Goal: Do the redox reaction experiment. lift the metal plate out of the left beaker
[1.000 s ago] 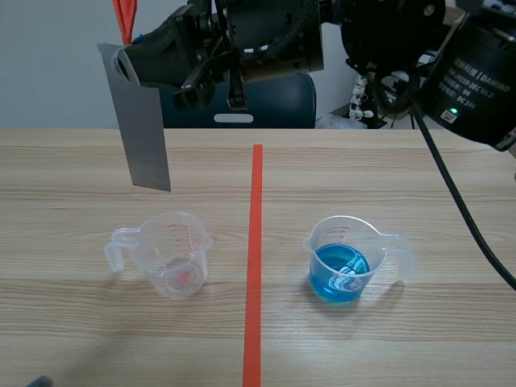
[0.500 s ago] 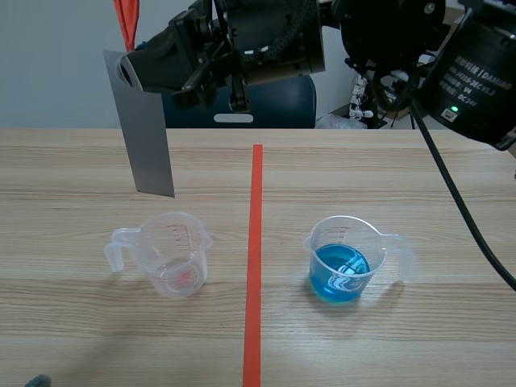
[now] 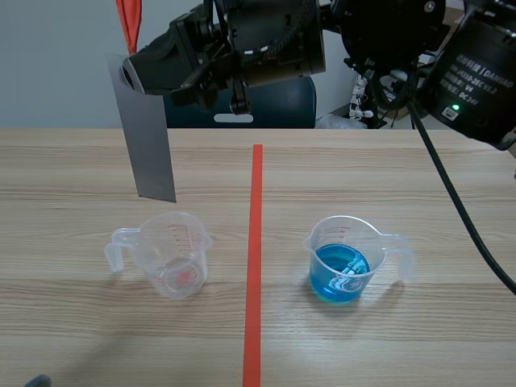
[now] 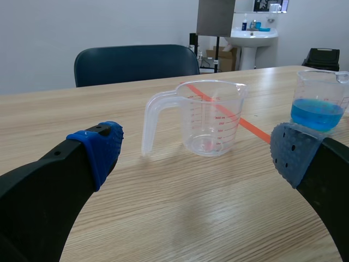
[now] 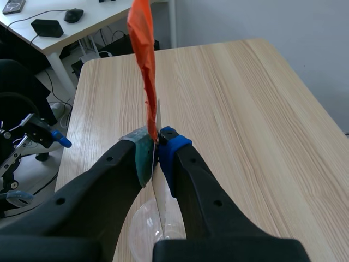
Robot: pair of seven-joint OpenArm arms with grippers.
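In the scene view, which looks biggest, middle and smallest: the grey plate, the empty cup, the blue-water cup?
Largest: flat grey metal plate, tallest; held up, maybe nearer the camera.
Then: empty clear plastic beaker and clear beaker of blue liquid, look alike, no ranking.

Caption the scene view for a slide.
Right gripper holds a flat grey metal plate above the clear plastic left beaker; the right beaker holds blue liquid.
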